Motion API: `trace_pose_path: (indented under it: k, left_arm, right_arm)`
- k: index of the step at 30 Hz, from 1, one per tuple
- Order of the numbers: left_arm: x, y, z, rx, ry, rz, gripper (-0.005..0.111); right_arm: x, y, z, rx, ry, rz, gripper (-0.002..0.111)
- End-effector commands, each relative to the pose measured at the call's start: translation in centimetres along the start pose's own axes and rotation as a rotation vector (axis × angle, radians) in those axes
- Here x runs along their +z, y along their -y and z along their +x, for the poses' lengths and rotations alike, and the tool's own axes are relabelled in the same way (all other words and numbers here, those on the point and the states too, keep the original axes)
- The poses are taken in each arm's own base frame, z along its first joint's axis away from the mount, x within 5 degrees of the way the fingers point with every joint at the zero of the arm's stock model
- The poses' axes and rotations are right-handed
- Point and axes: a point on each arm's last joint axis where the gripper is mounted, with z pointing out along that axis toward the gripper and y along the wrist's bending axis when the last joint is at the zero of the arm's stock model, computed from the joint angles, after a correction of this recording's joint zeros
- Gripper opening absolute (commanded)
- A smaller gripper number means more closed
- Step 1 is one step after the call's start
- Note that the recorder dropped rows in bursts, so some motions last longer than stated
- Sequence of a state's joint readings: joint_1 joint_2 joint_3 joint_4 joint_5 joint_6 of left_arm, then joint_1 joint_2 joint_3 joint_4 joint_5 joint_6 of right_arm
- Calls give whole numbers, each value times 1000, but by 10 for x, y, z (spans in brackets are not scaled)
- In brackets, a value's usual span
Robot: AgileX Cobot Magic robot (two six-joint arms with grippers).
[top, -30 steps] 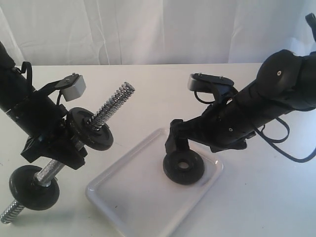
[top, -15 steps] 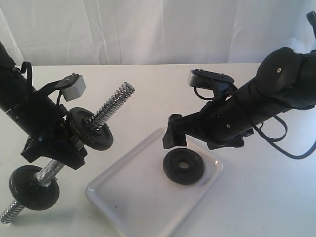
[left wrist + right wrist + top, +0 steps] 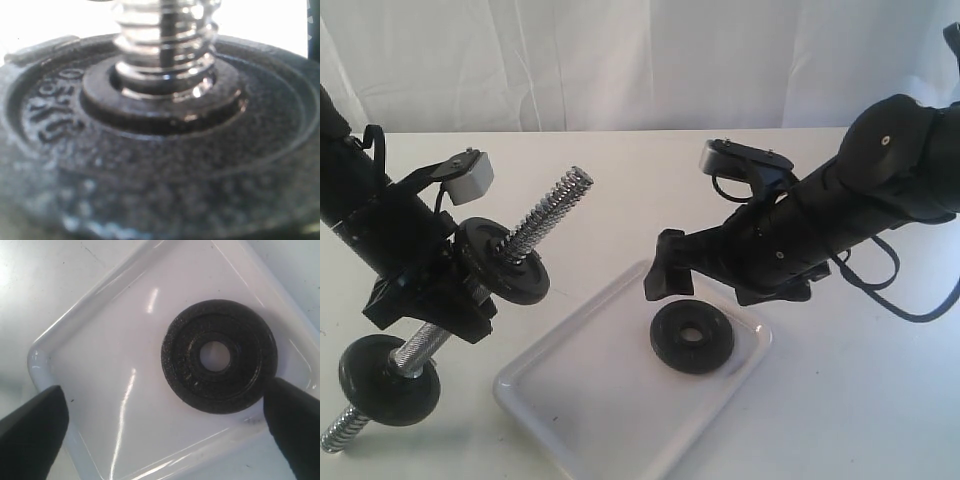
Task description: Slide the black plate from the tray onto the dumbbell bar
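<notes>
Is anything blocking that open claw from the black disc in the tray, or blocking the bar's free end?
Nothing visible. The right gripper hangs open above the black plate; the dumbbell bar's upper threaded end is bare.

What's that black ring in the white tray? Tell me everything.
The black plate is a round, flat disc, matte and grainy like cast metal, with raised rings around a small centre hole. It lies flat in the tray, near one corner. The open right claw hovers above, not gripping it.
</notes>
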State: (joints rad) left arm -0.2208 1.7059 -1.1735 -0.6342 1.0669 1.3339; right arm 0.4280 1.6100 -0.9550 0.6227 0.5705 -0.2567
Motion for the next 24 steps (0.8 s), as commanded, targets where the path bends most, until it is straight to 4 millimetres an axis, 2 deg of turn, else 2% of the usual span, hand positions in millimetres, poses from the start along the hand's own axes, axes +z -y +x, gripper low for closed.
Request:
trace_pose_path:
  k: [1,6,10,17,20,24]
  left_arm:
    - [-19,20,-30,-7,219,70,0]
    - [-19,20,-30,-7,219,70,0]
    - [-19,20,-30,-7,219,70,0]
    - [-19,20,-30,-5,219,68,0]
    - [-19,20,-30,-6,220,61,0]
    - [-19,19,-30,-7,220,56,0]
  right_arm:
    - [1,-1,-1,-29,9,-8,102]
    - [4,-6,-1,-36,24,-17,102]
    - [3,-13,-5,-136,33,-34,102]
    - [-3,-21,-15,-93,70,-44,100]
    - [-3,-17,-15,-101,53,-3,100]
    - [6,-7,-8,-56,-40,80,100]
